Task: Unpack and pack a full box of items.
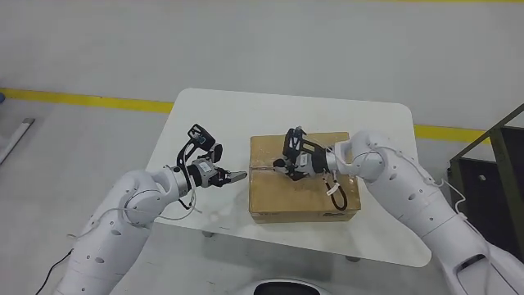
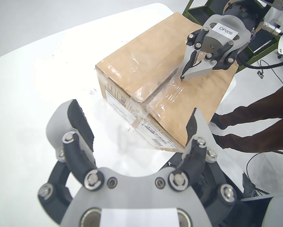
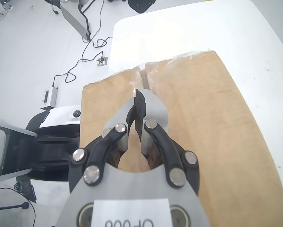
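1. The cardboard box (image 1: 286, 197) (image 2: 150, 55) (image 3: 202, 119) is sitting on the white table (image 1: 246, 115) (image 2: 49, 60) (image 3: 179, 24), toward the robot's side. The flaps are down, so it's not opened yet.
2. Clear tape (image 2: 165, 90) (image 3: 141, 72) runs along the middle seam on top and wraps over the short end. It looks wrinkly and puckered there, and one flap corner at that end sits a bit higher than the other.
3. That short end also has some printed labels (image 2: 155, 135) stuck on it, facing the left arm.
4. The right gripper (image 1: 277, 166) (image 2: 182, 76) (image 3: 137, 95) is over the top of the box, angled down, with its tips right on the taped seam, toward the labelled short end. The jaws are pinched together with pretty much no gap at the tips. Honestly I can't tell if there's a bit of tape caught between them or if they're just pressing on it.
5. The left gripper (image 1: 237, 177) (image 2: 134, 109) is off the box, over bare table just beside the labelled short end and pointing at it. The jaws are spread wide with nothing in them, and it's not touching the box.
6. So the two grippers are near each other, one on top of the box and one hanging out just off its end.
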Controlling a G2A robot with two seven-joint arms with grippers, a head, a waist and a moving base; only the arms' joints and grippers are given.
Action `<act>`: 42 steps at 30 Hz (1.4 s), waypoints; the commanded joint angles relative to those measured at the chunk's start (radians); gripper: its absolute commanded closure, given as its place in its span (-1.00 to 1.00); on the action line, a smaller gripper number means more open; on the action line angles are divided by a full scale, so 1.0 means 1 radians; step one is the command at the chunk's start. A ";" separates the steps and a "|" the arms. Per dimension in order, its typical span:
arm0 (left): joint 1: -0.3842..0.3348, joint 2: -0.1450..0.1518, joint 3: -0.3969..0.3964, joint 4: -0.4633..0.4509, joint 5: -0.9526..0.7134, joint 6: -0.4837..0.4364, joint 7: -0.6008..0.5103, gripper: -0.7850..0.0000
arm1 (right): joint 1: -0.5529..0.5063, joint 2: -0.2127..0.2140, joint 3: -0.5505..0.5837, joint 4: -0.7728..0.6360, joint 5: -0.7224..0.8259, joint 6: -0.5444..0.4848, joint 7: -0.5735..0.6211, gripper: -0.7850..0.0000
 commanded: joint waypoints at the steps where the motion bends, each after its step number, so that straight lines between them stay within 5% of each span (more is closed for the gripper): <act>1: 0.000 0.000 0.000 0.000 0.000 0.000 0.000 -1.00 | 0.000 -0.002 -0.003 0.005 0.001 0.003 0.001 1.00; 18: 0.000 0.000 0.000 0.000 0.000 0.000 0.000 -1.00 | 0.001 -0.007 -0.001 0.046 -0.010 0.005 0.007 1.00; 42: 0.000 0.000 0.000 0.000 0.000 0.000 0.000 -1.00 | -0.084 0.052 0.130 -0.080 0.002 -0.020 0.010 1.00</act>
